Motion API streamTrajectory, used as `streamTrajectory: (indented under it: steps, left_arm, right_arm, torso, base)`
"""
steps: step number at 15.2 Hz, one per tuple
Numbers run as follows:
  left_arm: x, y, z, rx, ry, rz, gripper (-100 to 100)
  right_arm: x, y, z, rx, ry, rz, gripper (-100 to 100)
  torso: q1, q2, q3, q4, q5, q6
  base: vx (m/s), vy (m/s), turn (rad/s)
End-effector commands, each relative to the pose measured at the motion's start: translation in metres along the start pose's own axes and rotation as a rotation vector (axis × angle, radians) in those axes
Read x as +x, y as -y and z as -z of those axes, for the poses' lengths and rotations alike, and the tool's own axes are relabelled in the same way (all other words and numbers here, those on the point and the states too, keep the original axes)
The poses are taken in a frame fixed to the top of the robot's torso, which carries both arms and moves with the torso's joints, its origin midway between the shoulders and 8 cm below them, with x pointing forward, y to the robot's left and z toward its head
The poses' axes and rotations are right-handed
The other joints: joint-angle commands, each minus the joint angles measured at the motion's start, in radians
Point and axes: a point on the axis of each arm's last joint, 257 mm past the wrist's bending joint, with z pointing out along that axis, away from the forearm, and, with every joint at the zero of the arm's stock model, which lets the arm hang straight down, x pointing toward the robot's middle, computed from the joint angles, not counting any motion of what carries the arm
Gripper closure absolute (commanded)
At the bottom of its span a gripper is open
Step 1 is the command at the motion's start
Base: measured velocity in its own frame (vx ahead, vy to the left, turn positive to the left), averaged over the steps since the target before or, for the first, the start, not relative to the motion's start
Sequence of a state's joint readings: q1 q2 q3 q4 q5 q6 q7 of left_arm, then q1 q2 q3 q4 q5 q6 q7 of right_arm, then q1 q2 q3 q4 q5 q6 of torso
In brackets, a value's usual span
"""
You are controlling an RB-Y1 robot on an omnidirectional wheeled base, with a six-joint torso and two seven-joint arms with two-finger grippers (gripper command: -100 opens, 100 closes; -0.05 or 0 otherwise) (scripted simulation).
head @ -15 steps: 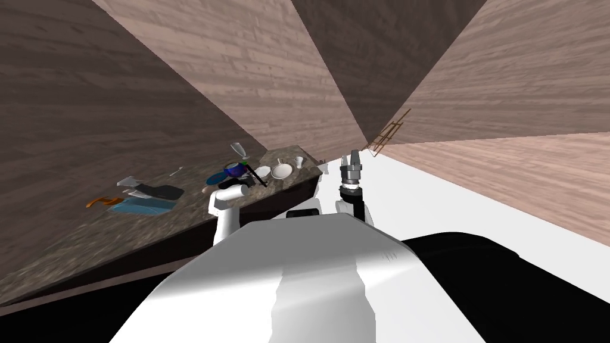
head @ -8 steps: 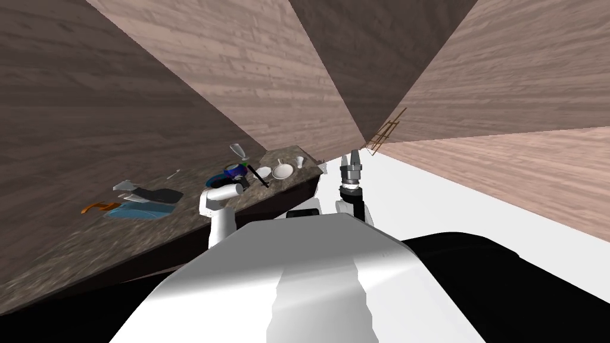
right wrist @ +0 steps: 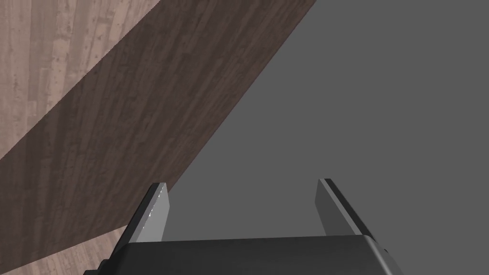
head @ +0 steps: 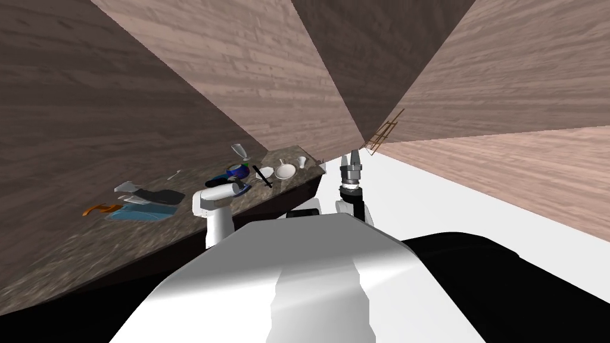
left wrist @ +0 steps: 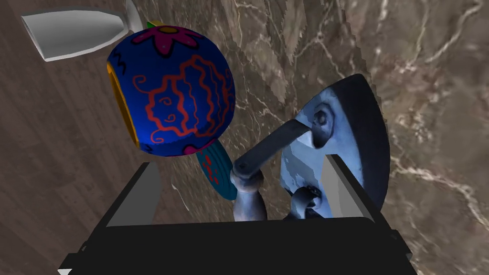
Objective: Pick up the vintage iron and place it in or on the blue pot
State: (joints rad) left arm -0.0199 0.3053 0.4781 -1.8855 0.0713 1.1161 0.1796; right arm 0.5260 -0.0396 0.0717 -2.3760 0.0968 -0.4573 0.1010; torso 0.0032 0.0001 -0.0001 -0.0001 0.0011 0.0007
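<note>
On the marbled counter (left wrist: 430, 95) a blue pot (left wrist: 174, 102) with red swirls stands upright, a teal dish beside it. Right beside it rests the vintage iron (left wrist: 341, 126), bluish grey with a dark handle (left wrist: 267, 150). My left gripper (left wrist: 239, 162) is open and straddles the iron: the handle rises between the fingers and the body sits against one finger (left wrist: 341, 188). In the head view the left forearm (head: 219, 194) reaches over the counter toward the pot (head: 239, 171). My right gripper (head: 352, 158) stands open, raised off the counter's far end.
A white glass (left wrist: 71, 28) stands just behind the pot. Farther along the counter (head: 71, 256) lie a black stick (head: 262, 177), a white bowl (head: 285, 171) and a small cup (head: 302, 161). A blue cloth (head: 134, 212), a dark item (head: 158, 195) and an orange piece (head: 98, 208) lie nearer.
My left arm has swung left and stretched farther over the counter toward the pot and iron. The view has shifted slightly. The right arm has stayed put.
</note>
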Motion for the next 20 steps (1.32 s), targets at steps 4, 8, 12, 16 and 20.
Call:
streamTrajectory:
  steps: [4,8,12,16,20]
  left_arm:
    - [0.001,0.002,-0.009,0.003,0.008,0.001,-100]
    - [0.000,0.000,0.004,0.001,-0.004,0.000,100]
    - [-0.003,0.033,0.002,0.056,0.001,0.003,100]
    - [-0.009,0.073,0.005,0.125,0.009,0.011,100]
    - [-0.017,0.118,0.013,0.204,0.017,0.022,100]
  right_arm:
    - [0.000,0.000,0.000,0.000,0.000,0.000,0]
    - [0.000,0.000,0.000,0.000,0.000,0.000,0]
    - [0.000,0.000,0.000,0.000,0.000,0.000,0]
    - [0.000,0.000,0.000,0.000,0.000,0.000,0]
    - [0.000,0.000,0.000,0.000,0.000,0.000,0]
  torso:
    - [-0.002,0.000,0.000,0.000,-0.001,0.000]
    - [-0.005,0.001,0.001,0.001,-0.001,-0.001]
    - [-0.002,0.003,0.002,0.002,-0.002,0.001]
    - [0.002,0.006,0.005,0.004,-0.002,0.000]
    - [0.001,0.009,0.007,0.006,-0.004,0.000]
  base:
    - [-0.005,0.011,-0.032]
    - [0.004,-0.015,0.045]
    - [-0.032,0.037,-0.098]
    - [-0.070,0.095,-0.135]
    - [-0.093,0.099,-0.171]
